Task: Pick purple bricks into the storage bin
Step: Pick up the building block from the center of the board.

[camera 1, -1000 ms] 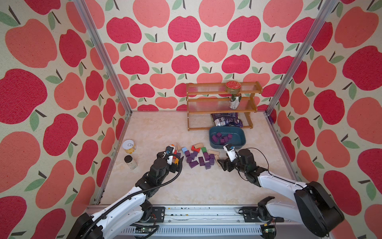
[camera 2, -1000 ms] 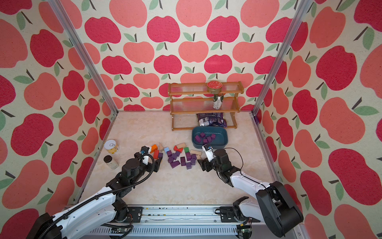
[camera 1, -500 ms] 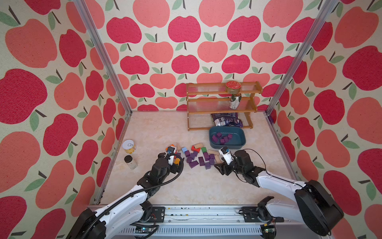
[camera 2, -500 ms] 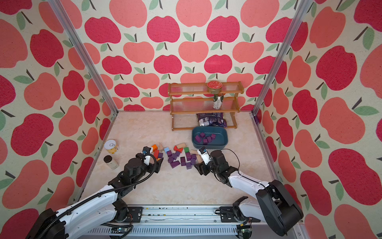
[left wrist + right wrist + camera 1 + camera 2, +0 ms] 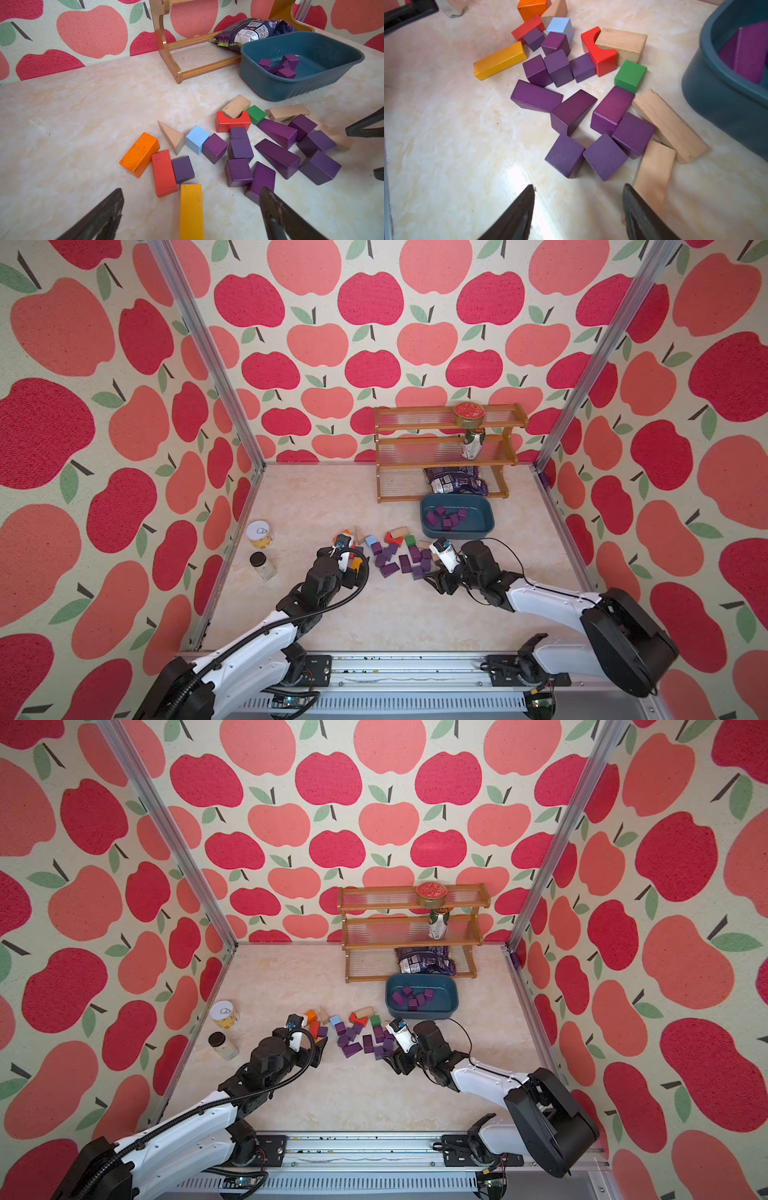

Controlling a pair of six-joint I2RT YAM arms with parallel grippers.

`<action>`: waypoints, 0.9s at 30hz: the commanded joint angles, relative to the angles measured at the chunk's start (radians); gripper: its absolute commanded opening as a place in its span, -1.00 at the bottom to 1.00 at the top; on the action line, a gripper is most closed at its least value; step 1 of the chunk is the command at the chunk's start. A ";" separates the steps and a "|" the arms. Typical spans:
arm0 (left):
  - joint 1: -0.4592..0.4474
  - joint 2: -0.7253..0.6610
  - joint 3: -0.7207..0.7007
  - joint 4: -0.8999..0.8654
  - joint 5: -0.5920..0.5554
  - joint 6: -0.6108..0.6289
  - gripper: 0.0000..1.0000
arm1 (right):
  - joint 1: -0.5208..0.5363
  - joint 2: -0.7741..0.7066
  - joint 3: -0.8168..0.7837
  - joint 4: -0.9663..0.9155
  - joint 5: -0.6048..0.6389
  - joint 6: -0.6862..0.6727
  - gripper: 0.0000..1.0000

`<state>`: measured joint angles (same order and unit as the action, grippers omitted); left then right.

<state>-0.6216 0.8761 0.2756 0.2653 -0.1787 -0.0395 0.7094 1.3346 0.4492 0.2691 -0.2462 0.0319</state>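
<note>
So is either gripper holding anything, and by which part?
Nothing is held. Left gripper and right gripper both stand open, jaws clamping nothing.

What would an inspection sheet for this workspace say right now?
Surface: beige marbled tabletop, no spills seen.
Job's things: about a dozen purple bricks loose on the tabletop; some five more lie in the storage bin.
Clutter: coloured and tan blocks among them; tin, jar; shelf rack holding cans and a bag.
Grippers: left gripper open, empty; right gripper open, empty.
Cables: black cable looping at each wrist, snagging nothing.
Surroundings: apple-print walls, metal posts.
</note>
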 commanded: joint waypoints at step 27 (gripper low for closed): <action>0.016 -0.012 0.006 -0.019 -0.021 -0.026 0.99 | 0.086 0.142 0.131 -0.069 0.079 -0.031 0.00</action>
<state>-0.6128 0.8707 0.2756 0.2634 -0.1860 -0.0555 0.7837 1.4643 0.5526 0.2359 -0.1913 0.0238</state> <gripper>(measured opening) 0.994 0.500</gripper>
